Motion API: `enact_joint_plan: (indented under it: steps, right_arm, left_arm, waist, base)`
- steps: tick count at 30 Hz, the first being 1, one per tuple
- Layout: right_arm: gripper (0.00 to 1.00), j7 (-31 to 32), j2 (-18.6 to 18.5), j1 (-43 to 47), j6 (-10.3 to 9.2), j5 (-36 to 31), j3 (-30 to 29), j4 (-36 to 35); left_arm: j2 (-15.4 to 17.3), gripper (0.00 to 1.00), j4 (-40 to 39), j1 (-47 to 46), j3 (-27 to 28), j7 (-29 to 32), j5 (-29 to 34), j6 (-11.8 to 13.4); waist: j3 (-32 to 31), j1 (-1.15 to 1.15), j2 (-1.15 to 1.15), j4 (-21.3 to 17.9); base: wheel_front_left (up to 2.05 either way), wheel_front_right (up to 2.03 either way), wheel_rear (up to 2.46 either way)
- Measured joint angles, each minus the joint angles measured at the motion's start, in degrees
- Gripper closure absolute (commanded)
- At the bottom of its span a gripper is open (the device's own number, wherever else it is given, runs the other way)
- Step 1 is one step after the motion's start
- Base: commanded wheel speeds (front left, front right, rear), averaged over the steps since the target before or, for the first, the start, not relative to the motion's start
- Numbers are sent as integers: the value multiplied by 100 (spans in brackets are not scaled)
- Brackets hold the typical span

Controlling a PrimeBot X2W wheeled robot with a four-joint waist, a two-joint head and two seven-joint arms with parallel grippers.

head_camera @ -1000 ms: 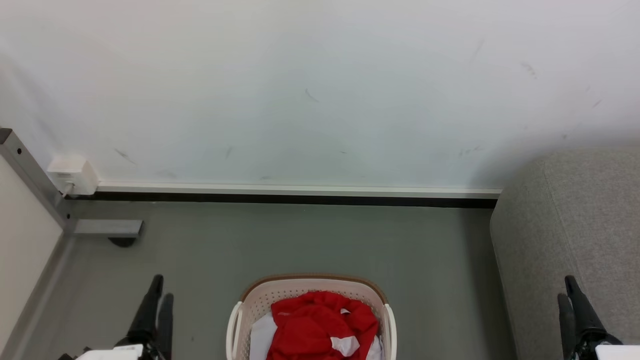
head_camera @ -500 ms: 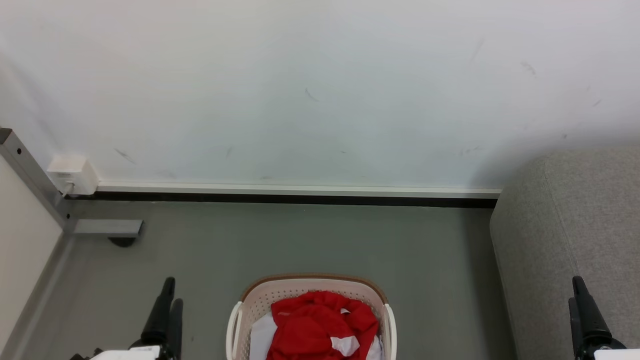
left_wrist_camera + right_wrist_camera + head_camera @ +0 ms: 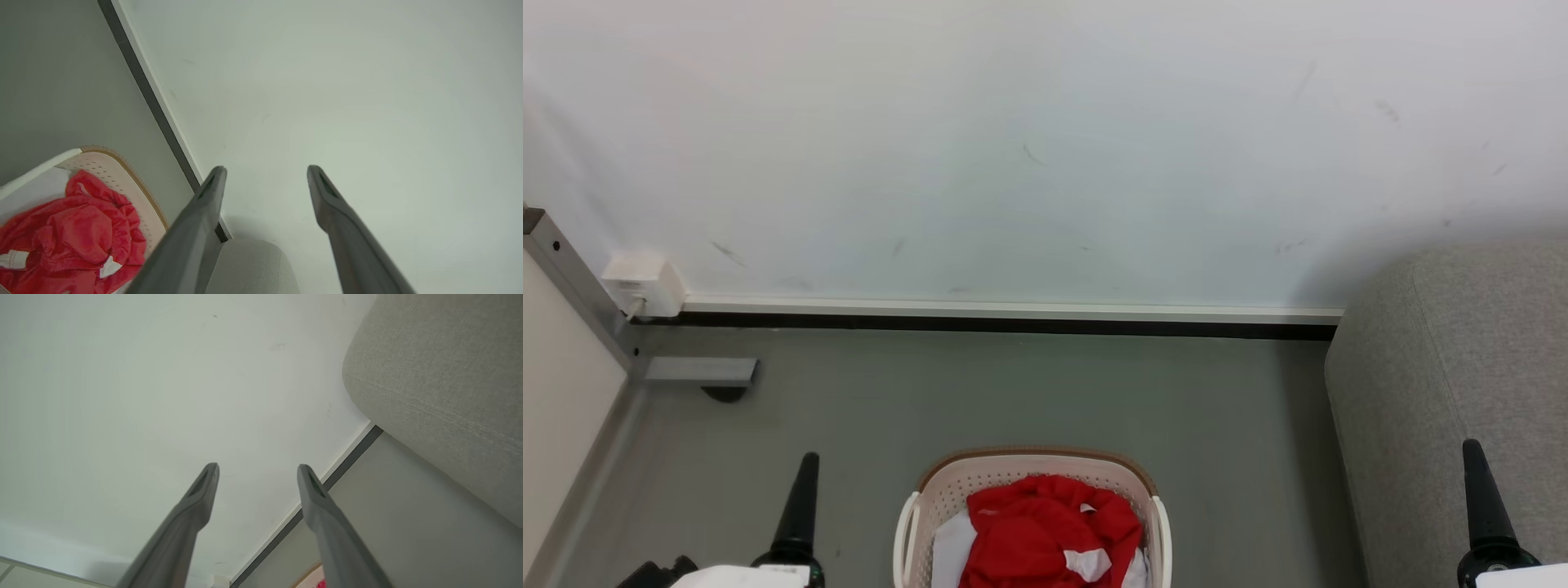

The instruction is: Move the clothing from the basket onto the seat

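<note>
Bottom centre of the head view: the basket [image 3: 1033,455], on the grey floor [image 3: 1013,392], cut off by the lower edge. Heaped inside, a crumpled red garment [image 3: 1049,531] with white patches, lying over white cloth [image 3: 949,549] at its left. Right side of the same view: the seat [image 3: 1462,367], light grey with a seam running down it, apart from the basket with bare floor between.

Lower left corner: the left gripper [image 3: 808,465], seen edge-on as one dark tapering finger, left of the basket and clear of it. In the left wrist view, spread wide against the white wall [image 3: 367,102], gripping nothing; basket and red garment at that frame's lower left.

Lower right corner of the head view: the right gripper [image 3: 1473,461], in front of the seat's grey fabric. In the right wrist view, likewise spread wide and empty, with the seat at upper right.

Across the middle of the head view, a dark skirting strip [image 3: 1013,325]; at mid left, a small white box [image 3: 641,284] above a grey metal foot [image 3: 698,371]
</note>
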Motion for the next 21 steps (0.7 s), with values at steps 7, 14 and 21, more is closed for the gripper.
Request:
enact_joint_plan:
  steps: [7,14,21]
  right_arm:
    - [0,-138,-55,23,0,-873,-3,-116]
    - [0,-265,-74,69,0,-1656,-4,-216]
    - [0,-405,-114,71,0,-2399,14,-304]
  left_arm:
    - [5,0,-104,-2,-32,-127,803,84]
    - [10,0,-236,-1,-75,-286,1567,238]
    - [12,0,-345,7,-165,-398,2419,371]
  waist:
    - [9,0,0,8]
    - [16,0,0,12]
    - [25,0,0,20]
  base:
    - [0,0,0]
    - [0,0,0]
    - [0,0,0]
